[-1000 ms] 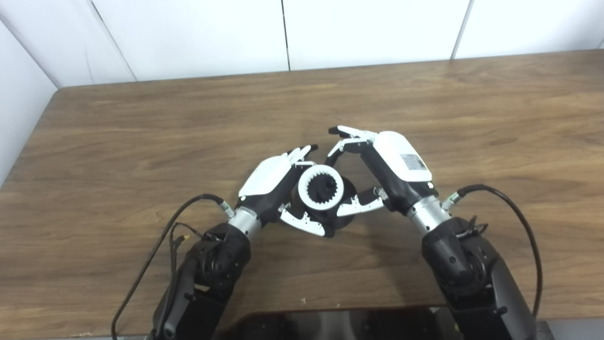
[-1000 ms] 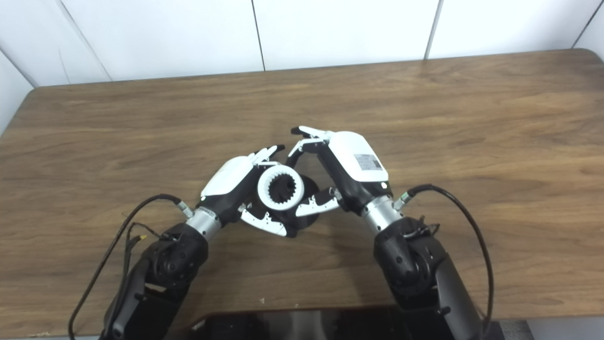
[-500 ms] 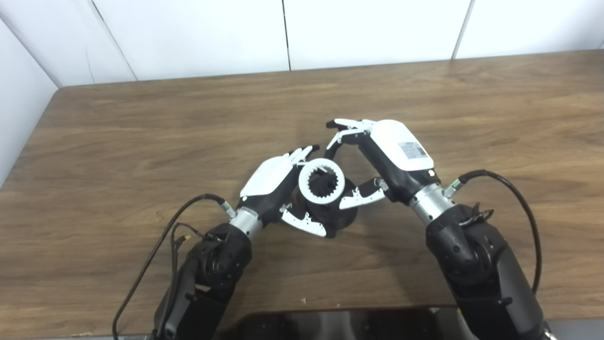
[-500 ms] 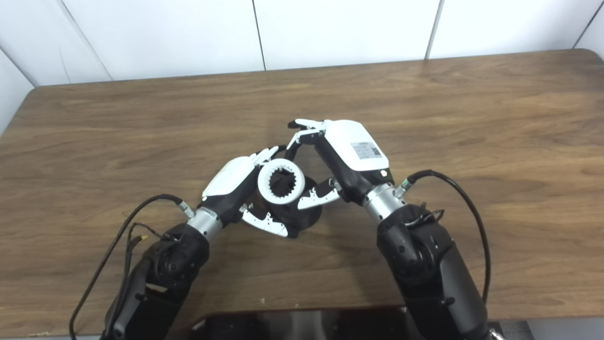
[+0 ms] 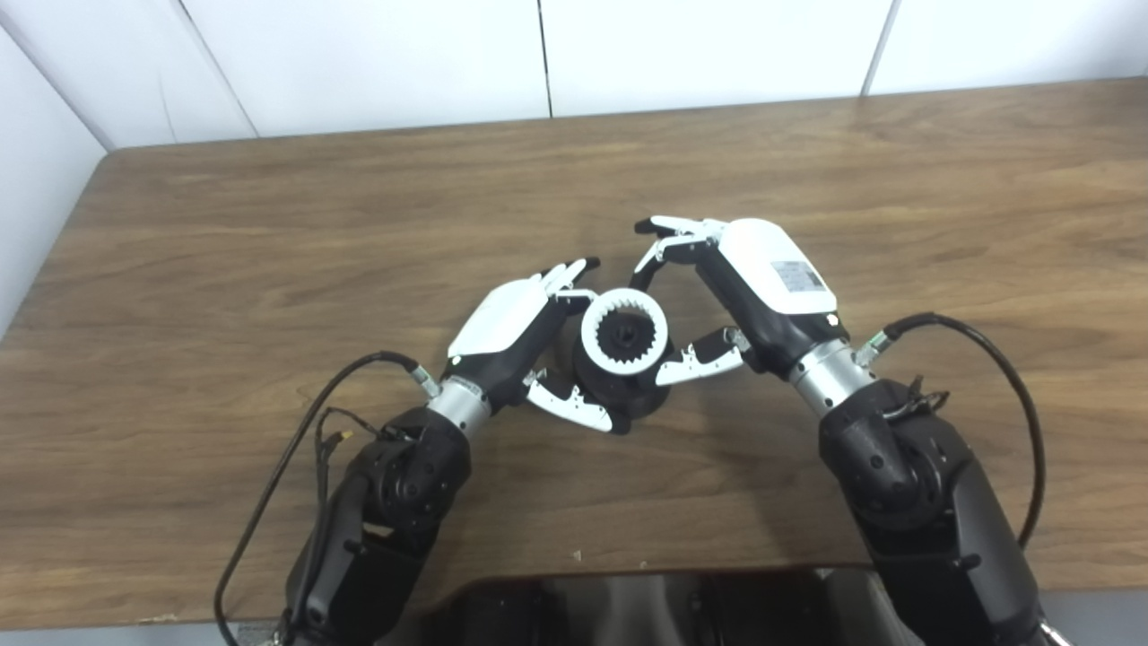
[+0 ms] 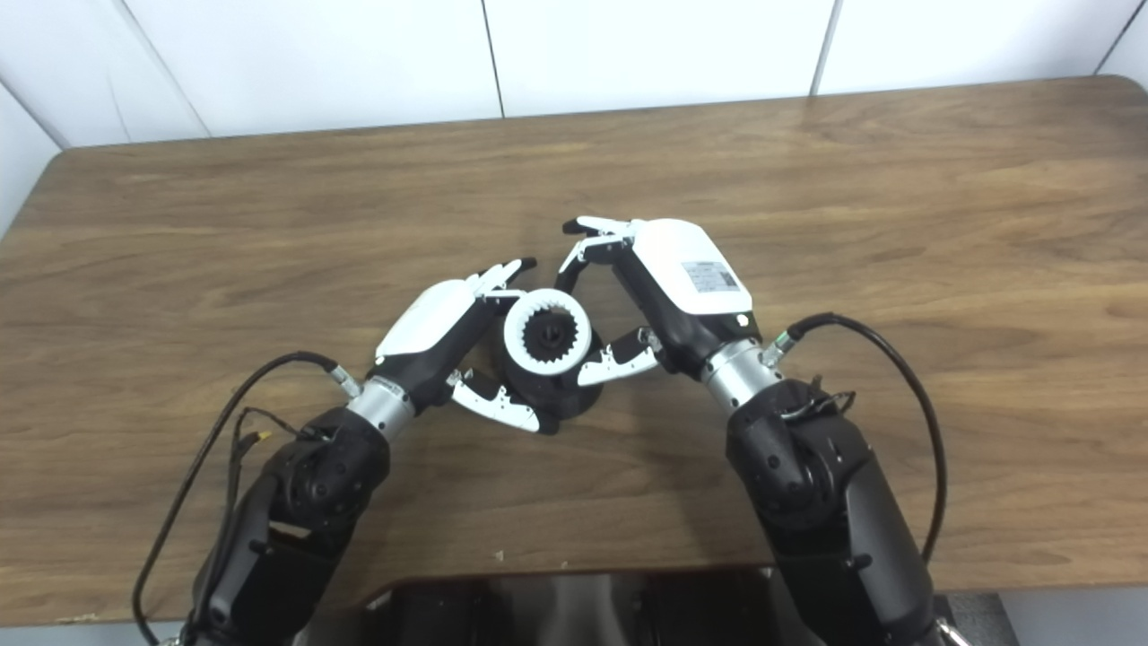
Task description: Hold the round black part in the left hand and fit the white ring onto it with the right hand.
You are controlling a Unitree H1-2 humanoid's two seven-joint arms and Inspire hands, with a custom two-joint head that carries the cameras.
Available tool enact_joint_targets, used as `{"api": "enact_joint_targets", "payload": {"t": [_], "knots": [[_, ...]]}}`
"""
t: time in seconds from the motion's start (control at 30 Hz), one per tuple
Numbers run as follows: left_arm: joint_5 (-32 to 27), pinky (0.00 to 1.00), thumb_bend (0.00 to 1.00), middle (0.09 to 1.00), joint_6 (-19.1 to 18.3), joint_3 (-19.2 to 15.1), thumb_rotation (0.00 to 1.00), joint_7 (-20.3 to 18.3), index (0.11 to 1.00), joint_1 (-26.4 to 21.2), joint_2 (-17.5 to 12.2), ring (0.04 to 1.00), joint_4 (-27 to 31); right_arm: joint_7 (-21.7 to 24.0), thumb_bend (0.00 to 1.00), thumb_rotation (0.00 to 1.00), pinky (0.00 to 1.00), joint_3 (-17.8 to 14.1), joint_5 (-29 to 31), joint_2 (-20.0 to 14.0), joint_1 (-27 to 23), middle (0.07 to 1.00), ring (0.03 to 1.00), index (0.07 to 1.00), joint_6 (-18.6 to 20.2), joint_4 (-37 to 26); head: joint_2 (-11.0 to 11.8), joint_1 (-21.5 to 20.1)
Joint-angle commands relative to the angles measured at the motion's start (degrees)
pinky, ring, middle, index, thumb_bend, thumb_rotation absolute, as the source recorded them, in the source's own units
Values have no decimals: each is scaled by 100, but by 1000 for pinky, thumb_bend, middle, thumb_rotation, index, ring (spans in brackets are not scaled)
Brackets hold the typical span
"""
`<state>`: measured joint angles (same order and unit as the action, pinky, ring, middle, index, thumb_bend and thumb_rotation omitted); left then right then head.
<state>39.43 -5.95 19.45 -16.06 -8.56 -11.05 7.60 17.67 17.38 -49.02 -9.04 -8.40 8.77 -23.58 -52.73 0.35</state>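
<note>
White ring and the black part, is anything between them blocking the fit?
Nothing visible: the white ring is just above the black part, held by the right hand, with the left hand around the black part.

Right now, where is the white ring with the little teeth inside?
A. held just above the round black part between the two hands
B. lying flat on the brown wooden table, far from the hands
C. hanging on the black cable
A: the toothed white ring is held by the right hand just above the round black part, between the left hand and the right hand.
</note>
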Motion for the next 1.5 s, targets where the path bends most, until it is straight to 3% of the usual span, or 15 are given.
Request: {"api": "enact_joint_targets", "payload": {"t": [0.0, 0.57, 0.67, 0.8, 1.47], "knots": [[-37, 1000, 958, 1000, 80, -55, 295, 67, 611, -208, -74, 1000, 214, -147, 521, 160, 867, -67, -1, 47, -76, 849, 838, 495, -49, -183, -25, 7], [-28, 1000, 955, 1000, -30, -75, 304, -25, 615, -200, -48, 1000, 366, -190, 522, 160, 873, -26, -11, 16, 110, 855, 841, 496, -75, -28, -84, 77], [-8, 1000, 955, 1000, -40, -69, 292, -27, 613, -201, -39, 1000, 369, -116, 768, 278, 862, -6, -5, 6, 111, 864, 845, 626, -47, -41, -90, 77], [-19, 1000, 958, 1000, -28, -62, 293, -13, 609, -194, -21, 1000, 349, 22, 850, 323, 844, 26, -69, 23, 68, 879, 852, 707, 38, -81, -93, 101], [-24, 1000, 957, 1000, 22, -46, 303, 21, 608, -183, 7, 1000, 308, -64, 815, 309, 868, 15, -168, 238, -254, 858, 832, 655, 110, -94, -119, 83]]}}
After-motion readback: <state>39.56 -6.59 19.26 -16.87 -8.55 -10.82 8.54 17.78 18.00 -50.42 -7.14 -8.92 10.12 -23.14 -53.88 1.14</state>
